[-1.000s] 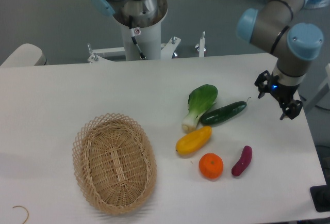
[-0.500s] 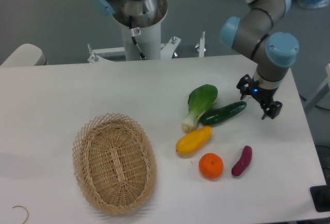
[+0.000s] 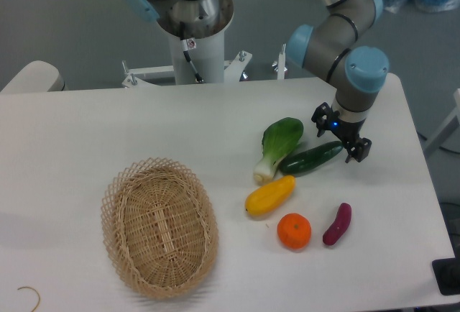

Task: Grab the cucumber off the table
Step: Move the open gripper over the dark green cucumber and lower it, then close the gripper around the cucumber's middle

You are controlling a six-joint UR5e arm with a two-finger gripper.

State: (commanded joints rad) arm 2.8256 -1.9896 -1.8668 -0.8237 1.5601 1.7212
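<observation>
The cucumber [image 3: 310, 159] is dark green and glossy and lies at a slant on the white table [image 3: 86, 132], right of centre. My gripper [image 3: 340, 138] hangs just above the cucumber's right, stem end. Its black fingers [image 3: 357, 150] stand apart, so it is open, and nothing is held between them. The arm's grey links and blue caps reach in from the upper right.
A leafy bok choy [image 3: 277, 145] touches the cucumber's left end. A yellow squash [image 3: 269, 195], an orange [image 3: 294, 231] and a purple sweet potato [image 3: 337, 224] lie in front of it. A wicker basket [image 3: 159, 226] stands at the front left. The robot base [image 3: 194, 31] is behind.
The arm has swung left, carrying the gripper from near the table's right edge to just above the cucumber's right end. The vegetables have not moved.
</observation>
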